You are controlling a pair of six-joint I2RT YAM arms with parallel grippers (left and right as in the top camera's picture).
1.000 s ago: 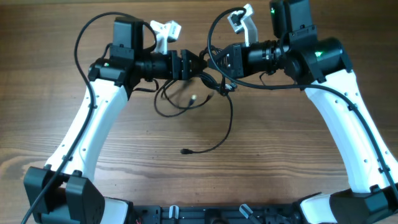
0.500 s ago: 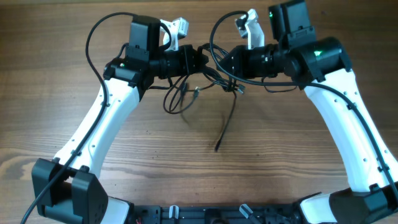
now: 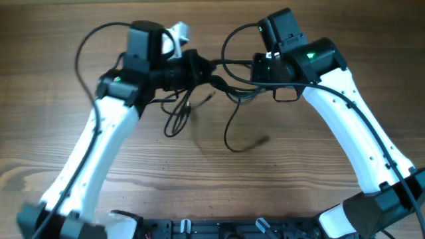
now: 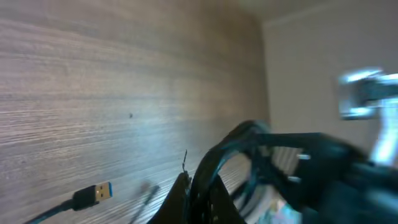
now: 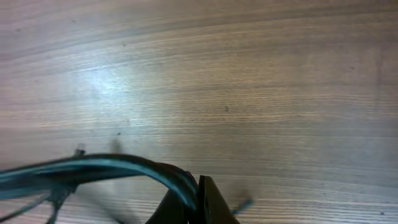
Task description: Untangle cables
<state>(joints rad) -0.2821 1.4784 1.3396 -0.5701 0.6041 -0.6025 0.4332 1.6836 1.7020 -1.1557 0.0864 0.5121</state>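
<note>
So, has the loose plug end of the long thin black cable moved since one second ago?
Yes. The loose plug end swung right and slightly up the picture, mostly along the brown wooden table's grain.

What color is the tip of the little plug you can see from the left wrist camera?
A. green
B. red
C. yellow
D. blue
D. In the left wrist view, the USB plug on one of the cables has a blue tip on its black body.
</note>
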